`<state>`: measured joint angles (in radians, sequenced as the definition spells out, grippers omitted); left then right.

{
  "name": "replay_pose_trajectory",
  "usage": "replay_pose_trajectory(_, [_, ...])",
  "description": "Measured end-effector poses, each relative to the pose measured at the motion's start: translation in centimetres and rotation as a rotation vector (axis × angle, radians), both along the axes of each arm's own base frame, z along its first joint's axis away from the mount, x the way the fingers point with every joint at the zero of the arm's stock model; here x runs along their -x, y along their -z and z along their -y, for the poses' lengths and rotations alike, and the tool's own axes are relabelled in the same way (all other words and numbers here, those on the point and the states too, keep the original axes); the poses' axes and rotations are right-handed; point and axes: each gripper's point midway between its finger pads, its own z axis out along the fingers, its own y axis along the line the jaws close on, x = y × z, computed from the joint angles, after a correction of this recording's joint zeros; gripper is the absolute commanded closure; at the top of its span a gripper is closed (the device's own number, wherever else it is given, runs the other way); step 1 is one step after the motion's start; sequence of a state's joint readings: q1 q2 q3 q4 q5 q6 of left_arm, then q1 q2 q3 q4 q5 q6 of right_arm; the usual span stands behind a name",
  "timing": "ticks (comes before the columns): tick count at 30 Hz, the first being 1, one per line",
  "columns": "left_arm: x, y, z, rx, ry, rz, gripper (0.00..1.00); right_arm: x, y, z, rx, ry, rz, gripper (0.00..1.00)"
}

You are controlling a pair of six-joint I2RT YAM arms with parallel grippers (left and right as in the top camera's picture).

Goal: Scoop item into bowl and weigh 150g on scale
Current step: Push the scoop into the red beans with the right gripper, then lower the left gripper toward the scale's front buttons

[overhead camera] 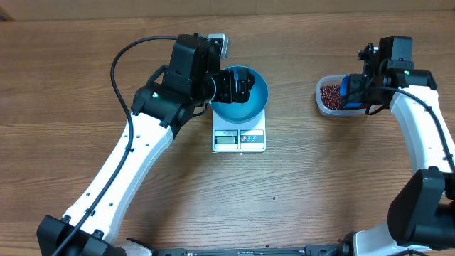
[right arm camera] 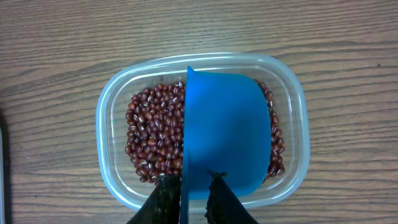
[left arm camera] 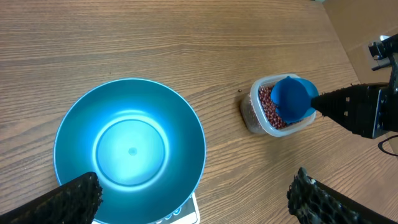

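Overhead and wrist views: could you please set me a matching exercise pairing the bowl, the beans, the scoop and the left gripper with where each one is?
Things:
1. bowl
2. beans
3. scoop
4. left gripper

Places or states:
a. lying in the clear tub
b. between the fingers of the right gripper, over the tub
c. open, hovering above the bowl
d. empty, sitting on the scale

Pairs: 1-d, 2-a, 3-b, 4-c.
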<state>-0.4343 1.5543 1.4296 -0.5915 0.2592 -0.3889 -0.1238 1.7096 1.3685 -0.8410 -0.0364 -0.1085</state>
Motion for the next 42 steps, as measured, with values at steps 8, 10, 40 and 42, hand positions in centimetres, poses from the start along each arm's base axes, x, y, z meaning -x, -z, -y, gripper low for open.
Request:
replay_pose_trajectory(8, [0.0,0.0,0.0,-0.001,-0.001,0.001,0.01,-0.5,-0.2,0.1,0.003,0.001,0.023,0.93])
replay_pose_trajectory(10, [0.0,0.0,0.0,-0.001,-0.002,0.001,0.0,-0.6,-0.3,0.1,0.002,0.002,0.025,0.88])
replay_pose_trajectory(40, [1.8,1.0,-0.9,-0.101,0.064,-0.054,0.22,-1.1,-5.5,0.0,-0.004,0.0,0.04,0.96])
replay_pose_trajectory(42, [2.4,0.4,-1.2,-0.126,0.081,-0.071,0.68,-1.2,-5.8,0.0,-0.004,0.0,0.043,0.96])
